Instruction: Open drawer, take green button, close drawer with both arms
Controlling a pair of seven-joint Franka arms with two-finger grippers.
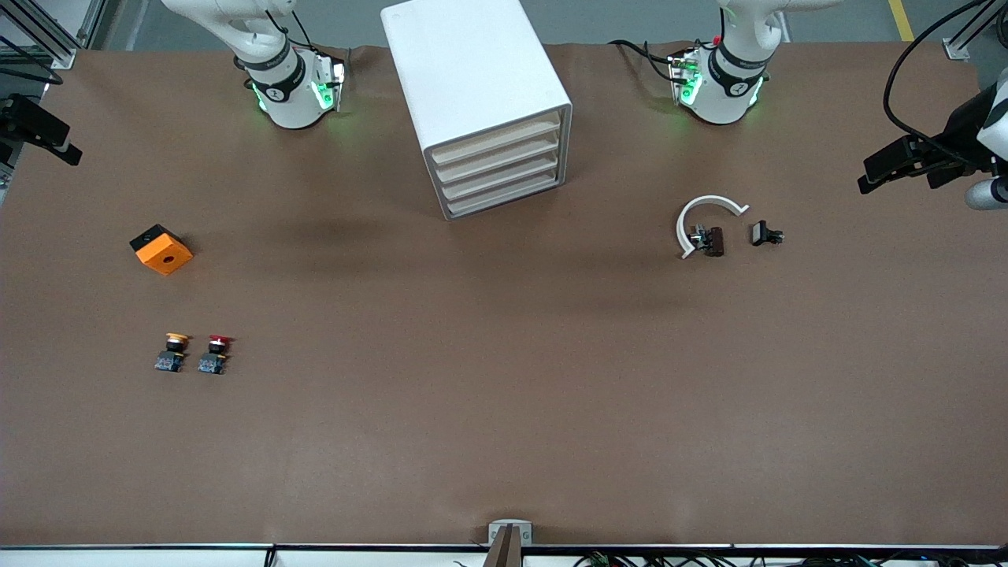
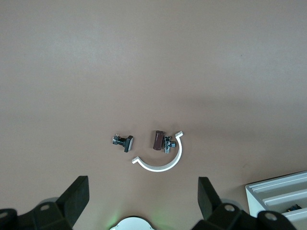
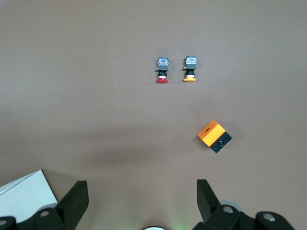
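Cabinet (image 1: 480,94) drawers all closed; left gripper (image 2: 144,201) and right gripper (image 3: 142,201) both spread, empty, high over the table (image 1: 504,394)

Seen from the left wrist camera, the left gripper (image 2: 143,201) hangs high over the brown table (image 2: 144,62), its two dark fingers (image 2: 76,199) spread wide apart with nothing between them. Below lie three small parts: a white half-ring clip (image 2: 165,160), a brown cylinder with a metal fitting (image 2: 160,141) lying inside the clip's curve, and a small dark T-shaped bolt (image 2: 123,142) just beside them, apart from the clip. At one corner, the white cabinet (image 2: 280,191) shows stacked drawer fronts, with a small dark object visible between two of them.
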